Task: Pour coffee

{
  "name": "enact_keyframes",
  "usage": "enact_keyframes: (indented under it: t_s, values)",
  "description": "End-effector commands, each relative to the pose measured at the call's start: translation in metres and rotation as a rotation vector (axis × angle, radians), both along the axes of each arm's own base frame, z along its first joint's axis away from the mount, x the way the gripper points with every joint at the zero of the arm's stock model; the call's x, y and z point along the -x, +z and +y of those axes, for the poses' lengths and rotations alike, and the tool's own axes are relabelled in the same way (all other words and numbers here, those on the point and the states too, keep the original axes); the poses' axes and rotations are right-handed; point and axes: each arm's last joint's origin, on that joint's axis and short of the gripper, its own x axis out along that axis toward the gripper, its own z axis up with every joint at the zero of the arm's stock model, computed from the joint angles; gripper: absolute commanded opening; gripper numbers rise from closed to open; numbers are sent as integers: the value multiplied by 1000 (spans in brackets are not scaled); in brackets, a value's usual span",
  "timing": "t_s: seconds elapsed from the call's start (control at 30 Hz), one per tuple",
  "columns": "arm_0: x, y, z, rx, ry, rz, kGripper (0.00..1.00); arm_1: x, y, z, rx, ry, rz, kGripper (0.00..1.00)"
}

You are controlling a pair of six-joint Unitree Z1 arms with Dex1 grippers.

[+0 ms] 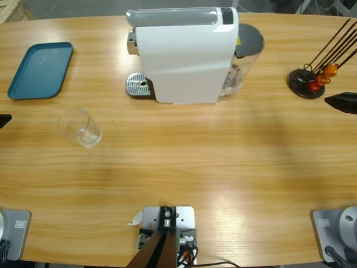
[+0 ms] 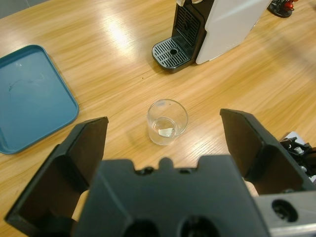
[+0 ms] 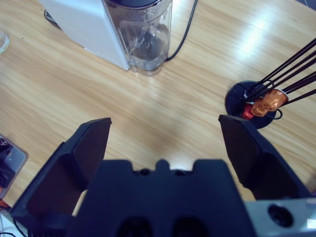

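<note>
The glass stands upright on the table, holding no coffee, between the tray and machine. Both the left gripper and right gripper gape, holding nothing.

setting: robot lab/test bench, staged as coffee corner | evidence: long wooden table w/ white capsule coffee machine, capsule rack, teal tray, clear glass | wrist-cam grippers over table
</note>
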Motion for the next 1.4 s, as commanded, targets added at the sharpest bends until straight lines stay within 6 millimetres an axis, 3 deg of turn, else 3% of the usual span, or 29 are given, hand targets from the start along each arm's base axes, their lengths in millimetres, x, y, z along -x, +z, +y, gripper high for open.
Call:
enact_keyframes:
  t_s: [0.03,0.23,0.3,0.43,0.57,0.7,0.93,1.23,1.4]
  values:
    - [-3,-12,-3,-14,-9,57,1000,-2,-9,2,1,5,35,1000]
    - [-4,-3,-4,-36,-20,73,1000,-2,-10,2,2,4,36,1000]
    - [-10,10,-9,9,-22,72,1000,-2,-9,2,1,4,33,1000]
    - [-48,55,-33,125,43,115,987,-1,-9,2,1,4,31,1000]
    - [-104,74,-70,193,69,230,977,0,-9,1,-1,4,28,1000]
    - [-151,75,-101,269,127,346,977,2,-9,1,-4,4,20,1000]
    - [-190,59,-129,398,239,559,876,4,-9,0,-8,3,13,1000]
    - [-219,46,-151,409,213,632,881,2,-9,1,-7,2,19,1000]
    - [-234,37,-161,429,256,681,812,0,-9,1,-5,2,23,1000]
